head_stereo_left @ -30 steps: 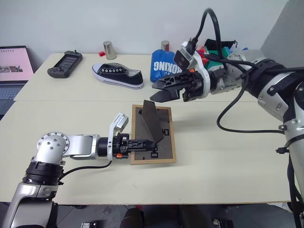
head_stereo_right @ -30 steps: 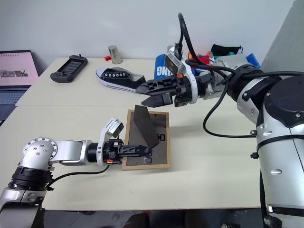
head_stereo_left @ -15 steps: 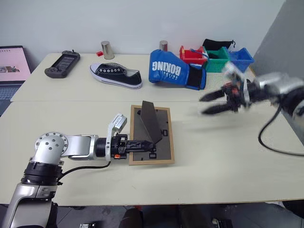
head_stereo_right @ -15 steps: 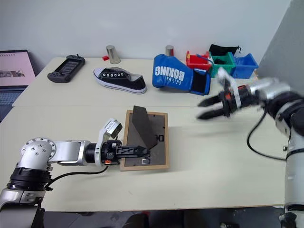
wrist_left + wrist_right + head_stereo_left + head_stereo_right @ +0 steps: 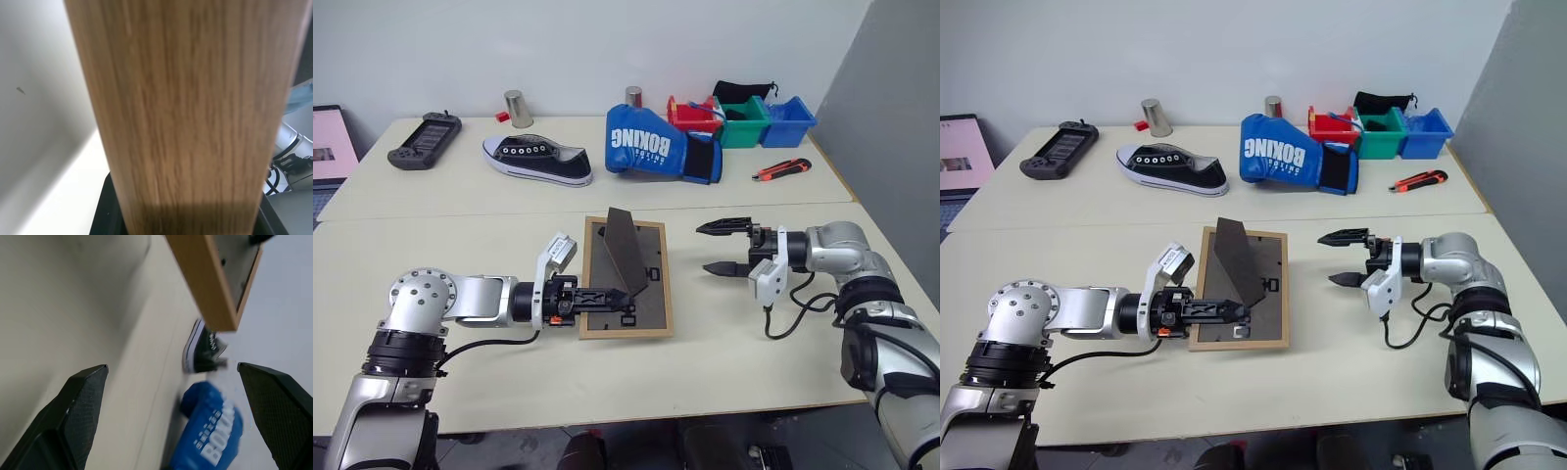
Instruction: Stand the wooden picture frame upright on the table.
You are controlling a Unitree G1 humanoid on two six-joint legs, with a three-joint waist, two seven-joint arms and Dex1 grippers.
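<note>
Black left pincer (image 5: pixel 607 297) clamped on wooden picture frame (image 5: pixel 626 279), forearm level. Right pincer (image 5: pixel 717 247) gaped wide, just beside. Held face-down just above mid-surface (image 5: pixel 509 372), dark back showing, prop leg (image 5: pixel 625 251) raised.

left arm reaches in low from the left, forearm level, left claw (image 5: pixel 607 297) pinched on the near edge of the wooden picture frame (image 5: pixel 626 279); right arm's bent in from the right, right claw (image 5: pixel 720 247) spread wide, holding nothing
</note>
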